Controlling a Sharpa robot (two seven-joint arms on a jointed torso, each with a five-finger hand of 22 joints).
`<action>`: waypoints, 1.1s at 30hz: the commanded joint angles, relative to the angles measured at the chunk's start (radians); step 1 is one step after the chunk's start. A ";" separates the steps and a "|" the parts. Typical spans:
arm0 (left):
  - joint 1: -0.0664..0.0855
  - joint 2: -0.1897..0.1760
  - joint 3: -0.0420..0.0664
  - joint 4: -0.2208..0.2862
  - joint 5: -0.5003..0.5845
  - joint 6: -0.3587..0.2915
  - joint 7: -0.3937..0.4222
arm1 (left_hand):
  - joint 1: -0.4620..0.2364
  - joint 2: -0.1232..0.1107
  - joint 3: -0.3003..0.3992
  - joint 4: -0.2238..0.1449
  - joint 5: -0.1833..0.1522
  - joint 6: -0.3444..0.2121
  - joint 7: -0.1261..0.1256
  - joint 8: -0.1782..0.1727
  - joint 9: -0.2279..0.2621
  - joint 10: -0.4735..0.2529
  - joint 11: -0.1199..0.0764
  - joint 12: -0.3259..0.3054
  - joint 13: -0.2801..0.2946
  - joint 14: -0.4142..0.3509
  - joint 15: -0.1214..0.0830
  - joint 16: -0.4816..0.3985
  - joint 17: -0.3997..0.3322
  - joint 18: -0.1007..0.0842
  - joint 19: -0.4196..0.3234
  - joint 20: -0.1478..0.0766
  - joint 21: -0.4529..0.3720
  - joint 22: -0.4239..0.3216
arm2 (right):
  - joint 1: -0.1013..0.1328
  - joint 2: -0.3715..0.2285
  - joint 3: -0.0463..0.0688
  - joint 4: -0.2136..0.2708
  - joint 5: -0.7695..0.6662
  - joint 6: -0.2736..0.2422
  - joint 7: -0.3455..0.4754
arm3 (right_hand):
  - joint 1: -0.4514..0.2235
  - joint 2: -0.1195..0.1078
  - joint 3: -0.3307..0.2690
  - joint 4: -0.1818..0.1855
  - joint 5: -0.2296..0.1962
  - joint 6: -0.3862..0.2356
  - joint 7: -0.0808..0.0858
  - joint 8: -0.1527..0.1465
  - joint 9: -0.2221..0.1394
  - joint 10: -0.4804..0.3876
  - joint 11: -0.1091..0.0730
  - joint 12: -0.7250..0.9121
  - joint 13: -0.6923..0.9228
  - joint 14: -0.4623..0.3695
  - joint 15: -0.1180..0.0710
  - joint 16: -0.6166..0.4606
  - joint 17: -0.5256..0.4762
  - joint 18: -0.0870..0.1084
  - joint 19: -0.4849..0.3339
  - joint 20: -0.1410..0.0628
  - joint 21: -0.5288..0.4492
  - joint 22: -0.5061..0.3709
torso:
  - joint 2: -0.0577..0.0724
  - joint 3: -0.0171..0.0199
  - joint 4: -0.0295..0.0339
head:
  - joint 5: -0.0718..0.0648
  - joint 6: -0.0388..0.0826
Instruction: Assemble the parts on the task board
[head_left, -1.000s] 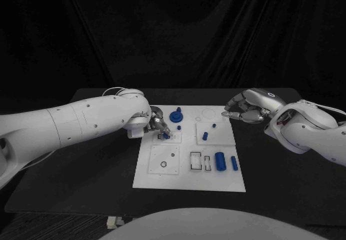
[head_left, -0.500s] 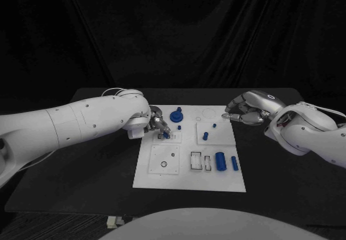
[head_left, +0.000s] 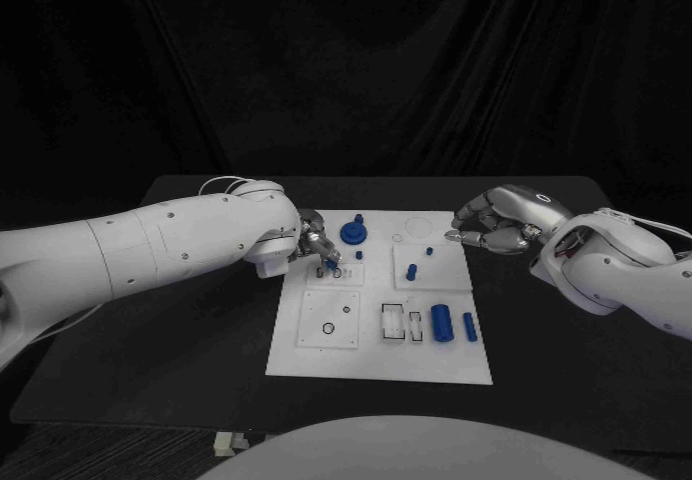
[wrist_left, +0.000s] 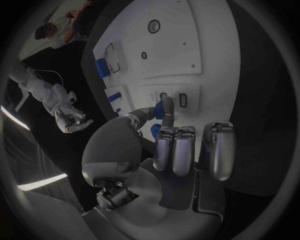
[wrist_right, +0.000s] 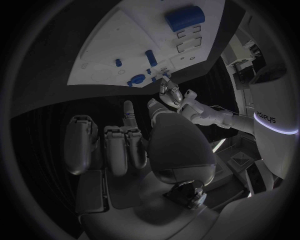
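The left hand (head_left: 319, 247) pinches a small blue part (wrist_left: 167, 106) over the task board (head_left: 378, 355) near its far left corner. The right hand (head_left: 490, 222), fingers curled on nothing, hovers beside the board's far right corner. No legible markings on the board.

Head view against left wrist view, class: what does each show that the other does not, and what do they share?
Only the head view shows the robot's left arm from outside and the whole black table. Only the left wrist view shows the left hand's palm side, its fingers pinching a small blue peg over the slots. Both show the white task board, the fat blue cylinder and the right hand.
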 joint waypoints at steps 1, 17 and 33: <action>-0.004 0.000 0.001 0.005 -0.010 -0.030 0.015 | 0.000 0.014 0.066 -0.060 0.004 -0.004 0.000 -0.005 0.000 0.102 -0.008 0.003 0.261 0.106 -0.007 0.003 0.263 0.017 0.004 -0.005 -0.001 0.160 | -0.003 -0.001 0.001 0.000 -0.002 -0.005 -0.017 | 0.013 -0.001 0.000 -0.004 0.003 0.008 -0.001 -0.006 0.001 0.107 0.007 0.003 0.263 0.104 0.009 0.003 0.263 0.009 -0.002 0.003 -0.006 0.188 | 0.000 -0.0002 0.0003 | 0.002 0.000; -0.030 0.003 0.000 0.007 -0.011 -0.041 0.014 | -0.003 0.016 0.067 -0.057 0.000 -0.003 0.000 -0.006 0.000 0.102 -0.007 0.003 0.261 0.106 -0.007 0.003 0.263 0.017 0.003 -0.005 -0.002 0.159 | -0.005 -0.002 0.001 0.000 -0.002 -0.011 -0.016 | 0.017 -0.001 -0.001 -0.005 0.005 0.002 0.000 -0.011 0.001 0.107 0.007 0.003 0.263 0.104 0.010 0.003 0.263 0.009 -0.004 0.004 -0.010 0.187 | 0.000 0.0000 0.0010 | -0.001 0.000; -0.039 0.000 0.000 0.012 -0.044 -0.067 0.029 | -0.004 0.019 0.068 -0.055 0.000 -0.003 0.000 -0.007 -0.001 0.102 -0.007 0.003 0.261 0.106 -0.007 0.003 0.263 0.017 0.003 -0.005 -0.002 0.159 | -0.006 0.000 0.001 -0.001 -0.002 -0.012 -0.015 | 0.017 -0.001 -0.002 -0.004 0.005 0.000 0.001 -0.013 0.001 0.107 0.008 0.003 0.263 0.104 0.010 0.003 0.263 0.009 -0.004 0.004 -0.010 0.187 | 0.000 0.0000 0.0008 | 0.002 0.000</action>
